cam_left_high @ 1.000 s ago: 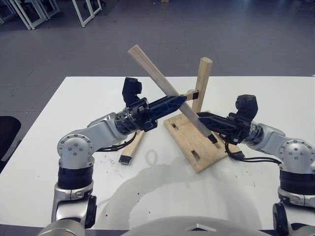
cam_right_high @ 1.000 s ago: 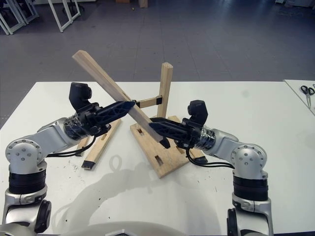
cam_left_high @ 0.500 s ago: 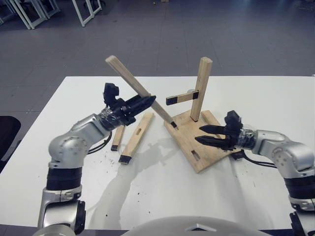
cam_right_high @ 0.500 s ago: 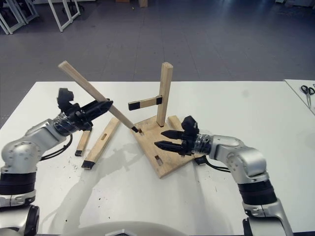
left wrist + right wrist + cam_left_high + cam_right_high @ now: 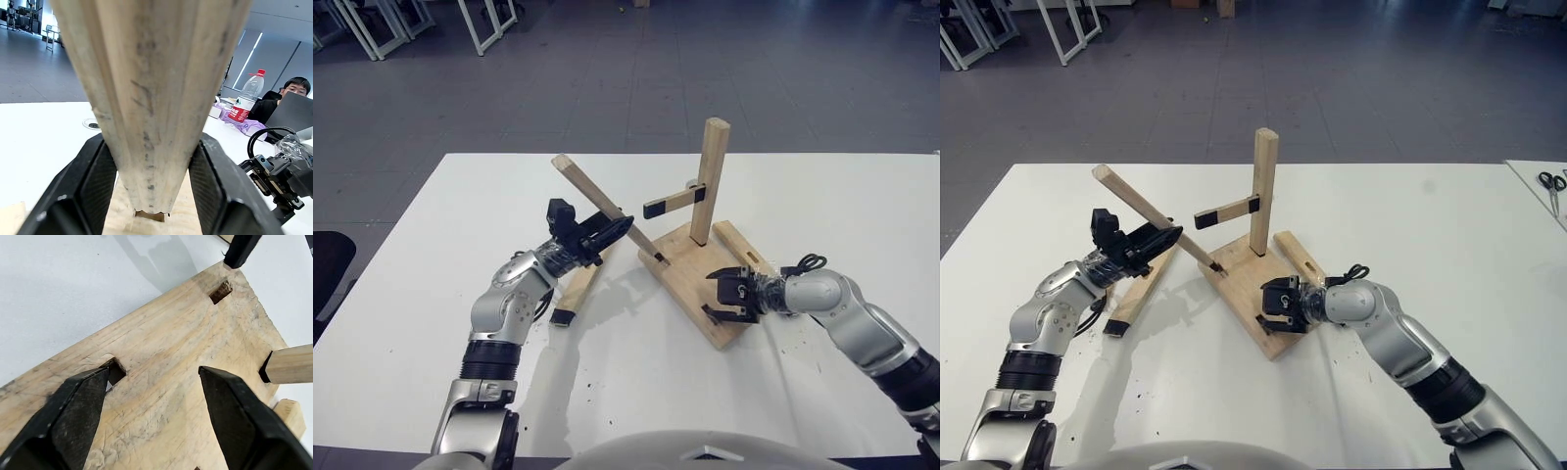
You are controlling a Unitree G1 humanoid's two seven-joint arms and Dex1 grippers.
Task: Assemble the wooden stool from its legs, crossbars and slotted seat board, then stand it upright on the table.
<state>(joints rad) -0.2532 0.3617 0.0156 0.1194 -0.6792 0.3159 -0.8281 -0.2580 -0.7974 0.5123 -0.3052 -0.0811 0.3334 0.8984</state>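
Note:
My left gripper (image 5: 612, 227) is shut on a slanted wooden leg (image 5: 590, 194); the leg's dark lower tip rests at the far left corner of the slotted seat board (image 5: 690, 269). In the left wrist view, the leg (image 5: 146, 98) sits clamped between both fingers (image 5: 93, 181). A second leg (image 5: 709, 171) stands upright in the board, with a dark-tipped crossbar (image 5: 671, 203) sticking out to the left. My right gripper (image 5: 726, 297) is open at the board's near corner. Its fingers (image 5: 78, 416) are spread over the board (image 5: 186, 382), and one slot lies beside a finger.
A loose leg (image 5: 578, 286) lies flat on the white table, left of the board. Another wooden piece (image 5: 742, 248) lies along the board's right side. Scissors (image 5: 1552, 179) lie at the far right table edge. Open tabletop stretches in front and to the right.
My right gripper let go of the slanted leg, opened and dropped to the board's near corner. The left gripper kept the leg and swung its top lower and rightward.

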